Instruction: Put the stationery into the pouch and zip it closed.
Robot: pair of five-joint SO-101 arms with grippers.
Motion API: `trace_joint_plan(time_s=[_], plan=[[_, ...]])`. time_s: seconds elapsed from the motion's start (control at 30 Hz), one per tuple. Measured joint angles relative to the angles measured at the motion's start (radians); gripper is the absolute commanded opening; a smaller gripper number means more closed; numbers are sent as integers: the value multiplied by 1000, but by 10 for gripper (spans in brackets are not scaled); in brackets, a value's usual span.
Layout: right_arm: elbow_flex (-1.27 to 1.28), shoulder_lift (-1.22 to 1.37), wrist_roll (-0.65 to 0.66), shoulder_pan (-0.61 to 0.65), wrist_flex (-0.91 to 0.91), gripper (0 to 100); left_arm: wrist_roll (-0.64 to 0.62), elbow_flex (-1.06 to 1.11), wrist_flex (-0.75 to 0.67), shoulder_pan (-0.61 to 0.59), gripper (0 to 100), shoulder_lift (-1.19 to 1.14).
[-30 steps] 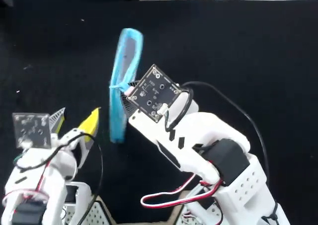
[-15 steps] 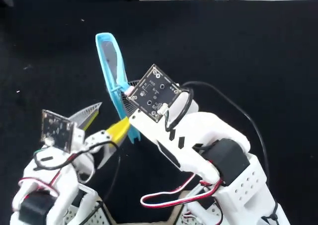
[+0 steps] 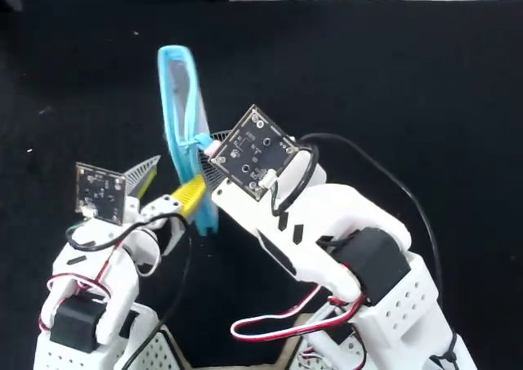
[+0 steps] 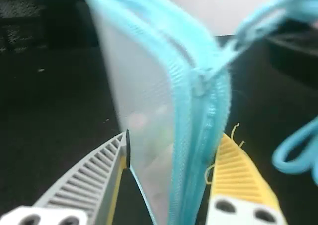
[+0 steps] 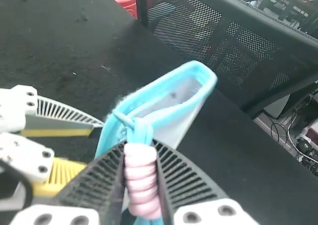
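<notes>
Blue pouch (image 3: 181, 117) hung on edge above the black table (image 3: 409, 76) in the high view. Left wrist view: left gripper (image 4: 176, 138) was spread wide, straddling the pouch's end without pinching, probably to brace it. Right wrist view: right gripper (image 5: 139, 153) was clamped on the pink zipper pull (image 5: 141, 185), presumably ready to drag it.

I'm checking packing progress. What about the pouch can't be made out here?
- Contents: left wrist view, pouch wall blurred, just faint pink smears.
- Pouch's lower half: high view, partly behind the left gripper and right arm.
- Zip's closed length: right wrist view, right gripper and pink zip pull cover it.
</notes>
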State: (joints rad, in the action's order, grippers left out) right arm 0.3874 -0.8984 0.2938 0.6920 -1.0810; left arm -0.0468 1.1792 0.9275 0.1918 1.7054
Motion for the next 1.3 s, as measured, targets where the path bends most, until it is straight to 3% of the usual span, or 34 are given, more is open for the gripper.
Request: trace_joint_plan(time_s=[0.2, 0.4, 0.6, 0.8, 0.97, 1.17, 1.3], plan=[[23, 0, 0, 0, 0, 11, 0, 0, 0, -31, 118, 0], [60, 0, 0, 3, 8, 11, 26, 0, 0, 34, 29, 0], [61, 0, 0, 3, 8, 11, 149, -6, 52, 43, 30, 0], [63, 0, 0, 5, 32, 11, 307, -101, 230, 43, 30, 2], [63, 0, 0, 5, 35, 11, 423, -153, 295, 41, 30, 2], [63, 0, -8, 2, 35, 11, 460, -160, 299, 41, 30, 2], [64, 0, -92, -83, 77, 11, 463, -164, 298, 41, 30, 2]])
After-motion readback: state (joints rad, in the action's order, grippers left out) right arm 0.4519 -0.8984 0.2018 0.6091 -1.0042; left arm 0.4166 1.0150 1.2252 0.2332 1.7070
